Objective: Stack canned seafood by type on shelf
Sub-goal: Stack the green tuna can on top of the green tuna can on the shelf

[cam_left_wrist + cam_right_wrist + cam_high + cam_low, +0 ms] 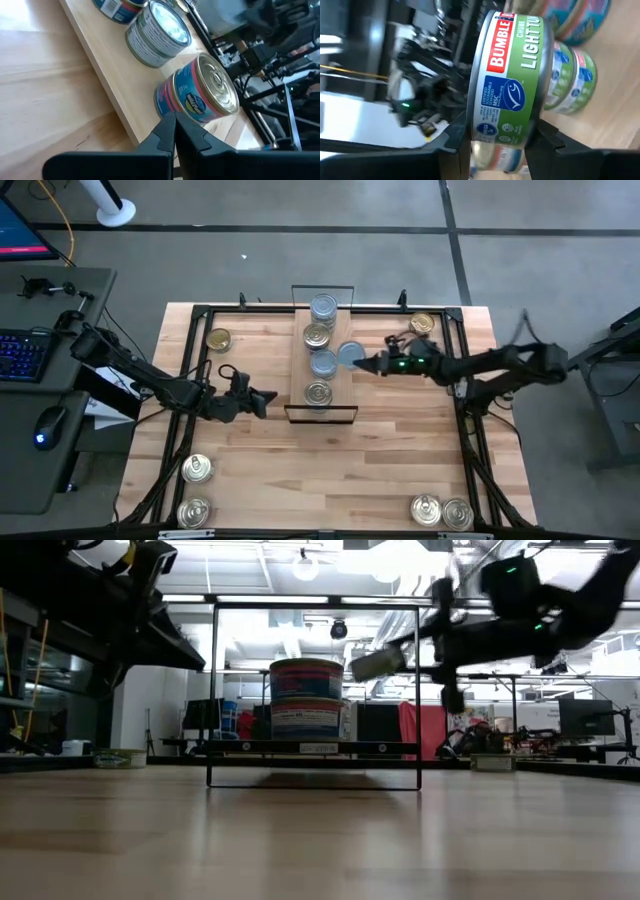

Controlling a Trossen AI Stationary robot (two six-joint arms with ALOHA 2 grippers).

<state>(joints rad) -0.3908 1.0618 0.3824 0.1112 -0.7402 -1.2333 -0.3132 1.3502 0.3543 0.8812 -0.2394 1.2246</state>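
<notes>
Right now you're mid-carry: your right tool [368, 363] is clamped part-way open around a green-label tin [507, 75], gripping it by the lid and base so it rides nearly flat, lifted clear of the desk [400, 470]. In the high view the tin sits just ahead of the tool tips, at the shelf [297, 385] edge nearest that tool, level with the blue-topped stack [322, 363]. In the low view it hangs above the plank, beside the upper tin of the two-high stack.

Your left tool [268, 399] is fully closed with nothing in it, parked near the shelf's corner on its side, its tips pointing at a red-and-blue-label tin [200, 92] right in front of them.

On the plank are four spots in a row: another blue-topped stack [323, 307] farthest along, a gold-topped tin [316, 336] next, the blue-topped stack beside your carried tin, then a gold tin [318, 392] at the near end. Loose tins remain around the desk corners, e.g. one [197, 469] behind the left tool and one [423, 324] beside the right arm.

Next move, as I judge it: keep the tin level, line it up over the matching stack just past your tips, lower, then release. Watch the tilt, since a skewed drop could knock the stack.
</notes>
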